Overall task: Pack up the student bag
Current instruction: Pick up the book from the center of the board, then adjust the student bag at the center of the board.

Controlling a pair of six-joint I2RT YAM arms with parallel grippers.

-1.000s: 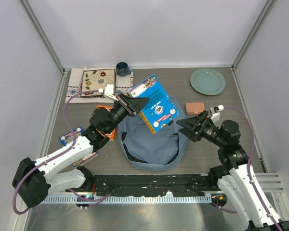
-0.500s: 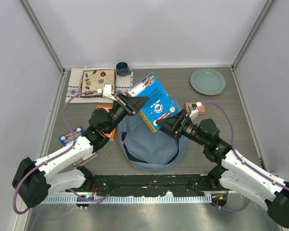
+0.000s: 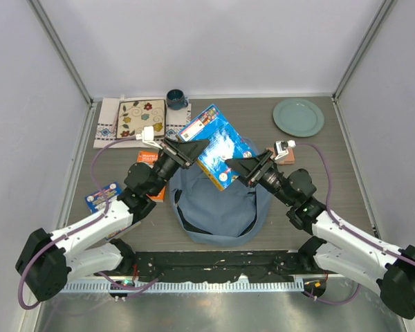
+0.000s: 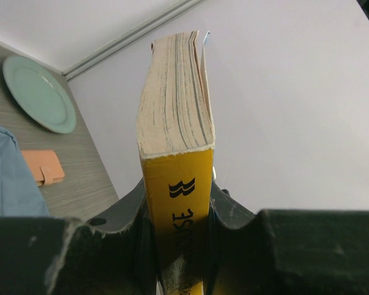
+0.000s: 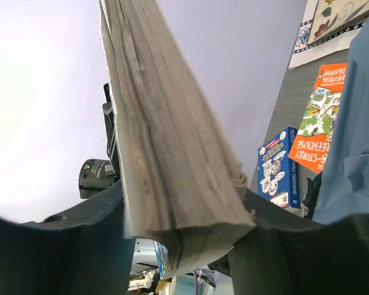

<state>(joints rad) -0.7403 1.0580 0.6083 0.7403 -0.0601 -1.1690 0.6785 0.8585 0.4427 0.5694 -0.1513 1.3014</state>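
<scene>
- Student bag (image 3: 218, 214) lies on the worktop (image 3: 360, 173) at centre, just beyond the arm bases. It's dusty-blue, with a dark zip line curving along its near edge.
- Small blue book (image 3: 100, 196) lies flat left of the bag, beside your left forearm. An orange book (image 3: 150, 160) sits just beyond it, partly under that arm.
- Your left hand (image 3: 202, 145) is clamped on a blue paperback (image 3: 218, 138). The yellow spine end sits between the fingers, and the book is held tilted above the bag's far end.
- Your right hand (image 3: 234, 166) straddles the same paperback's page edge from the right. Can't tell whether the fingers pinch it or just flank it.
- Brown wallet (image 3: 285, 156) lies just behind the right hand, partly hidden.
- Far edge, left to right: embroidered cloth (image 3: 111, 121) with a leaf-print square (image 3: 140, 117) on it, dark blue mug (image 3: 176, 99) touching the cloth's far right corner, green plate (image 3: 299, 116) well apart at right.
</scene>
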